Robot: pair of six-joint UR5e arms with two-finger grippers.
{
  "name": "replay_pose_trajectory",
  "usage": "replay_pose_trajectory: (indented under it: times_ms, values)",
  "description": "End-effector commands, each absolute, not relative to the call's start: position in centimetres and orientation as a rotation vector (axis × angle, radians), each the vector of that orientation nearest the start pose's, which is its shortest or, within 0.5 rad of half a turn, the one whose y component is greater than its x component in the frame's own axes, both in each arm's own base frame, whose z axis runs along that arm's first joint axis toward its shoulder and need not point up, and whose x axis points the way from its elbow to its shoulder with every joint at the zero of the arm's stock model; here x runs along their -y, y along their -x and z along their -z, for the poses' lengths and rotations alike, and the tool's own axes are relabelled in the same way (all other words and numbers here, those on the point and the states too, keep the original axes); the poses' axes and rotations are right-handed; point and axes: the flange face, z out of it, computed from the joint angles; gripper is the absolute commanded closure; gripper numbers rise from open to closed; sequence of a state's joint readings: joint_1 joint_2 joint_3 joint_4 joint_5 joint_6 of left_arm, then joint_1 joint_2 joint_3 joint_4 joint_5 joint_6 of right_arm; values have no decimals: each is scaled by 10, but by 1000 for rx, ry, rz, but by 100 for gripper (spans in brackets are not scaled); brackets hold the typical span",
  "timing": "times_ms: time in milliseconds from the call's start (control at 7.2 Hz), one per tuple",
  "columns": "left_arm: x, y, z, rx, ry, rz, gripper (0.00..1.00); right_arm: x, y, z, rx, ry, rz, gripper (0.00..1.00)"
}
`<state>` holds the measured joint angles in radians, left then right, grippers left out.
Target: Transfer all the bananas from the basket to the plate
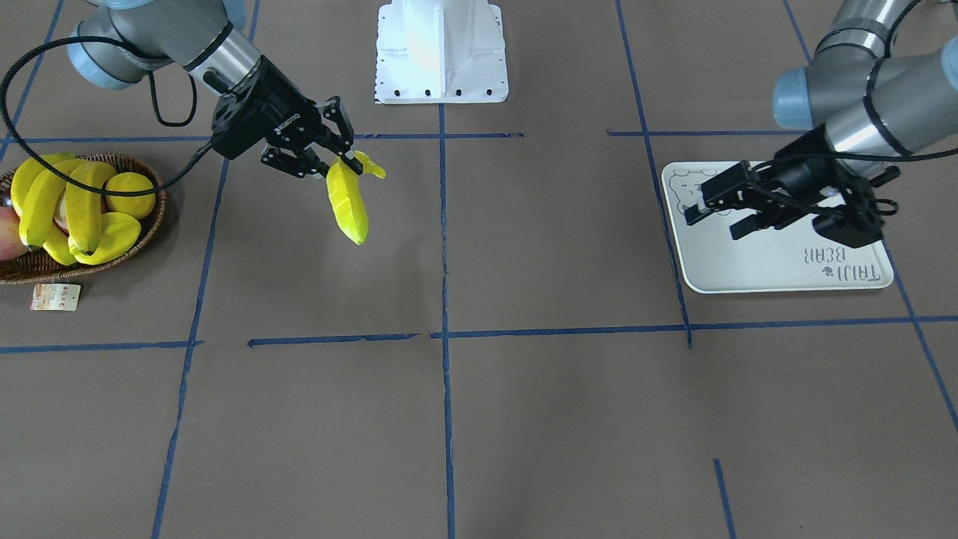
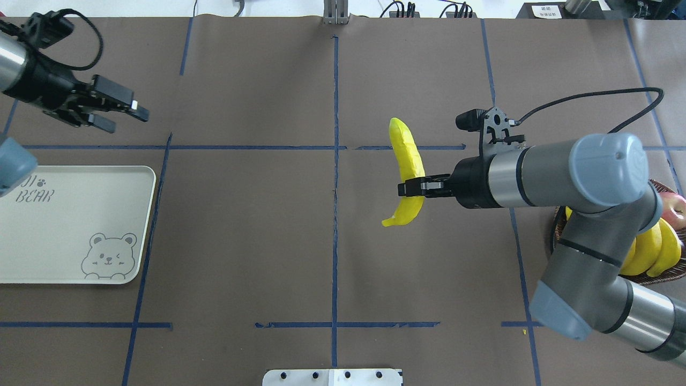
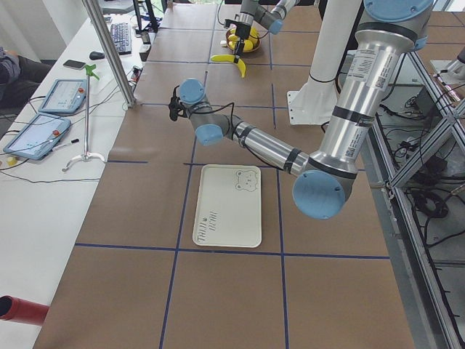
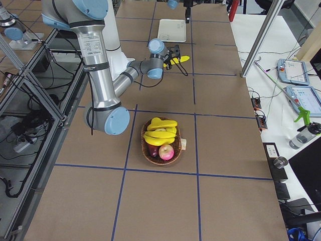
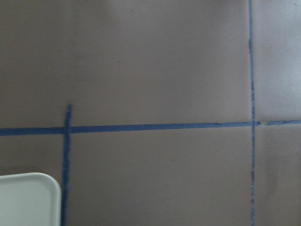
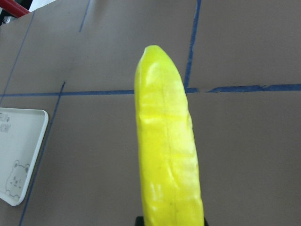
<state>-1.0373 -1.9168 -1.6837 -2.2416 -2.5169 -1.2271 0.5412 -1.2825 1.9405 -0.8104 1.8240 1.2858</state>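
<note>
Banana (image 2: 406, 155) is clamped near its stem end by R gripper (image 2: 410, 188), above table (image 2: 241, 241) centre. L gripper (image 2: 126, 119) is held open, empty, near white bear plate (image 2: 64, 236). Other bananas (image 1: 45, 198) lie in wicker basket (image 1: 159, 215).

— What else lies on my surface (image 1: 524, 419)?
— Blue tape (image 1: 444, 224) in a grid, plus a red apple (image 4: 166, 151) and a lemon (image 1: 129, 195) on my right side.
— And beyond it?
— I see two tablets (image 3: 64, 94) on a white side table (image 3: 43, 189).

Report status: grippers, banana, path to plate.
Right gripper shut on banana, aloft between basket and plate. Left gripper open, empty, near plate. Plate bare; more bananas in basket. Nothing lying in the path.
</note>
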Motion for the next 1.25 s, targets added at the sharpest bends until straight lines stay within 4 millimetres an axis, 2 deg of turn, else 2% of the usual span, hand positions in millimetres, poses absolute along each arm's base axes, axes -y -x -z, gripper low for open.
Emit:
replay_pose_trajectory:
  times_ms: [0,417,556,695,973,1112]
  values:
    - [527,-303,-260,-1361,3,146,0,354,451,-210,1445,-385,-138,96]
    - [495,-366,-203,-1408,-35,252,1,356,490,-183,1479,-410,-176,96]
    - [491,-371,-186,-1432,-22,273,1,361,502,-174,1481,-414,-179,96]
    - [487,-376,-178,-1443,-8,276,1,360,510,-170,1481,-423,-187,96]
    - [465,-413,-175,-1440,-34,280,1,358,513,-154,1504,-427,-195,95]
    - [456,-424,-171,-1445,-30,266,1,356,515,-151,1510,-423,-195,95]
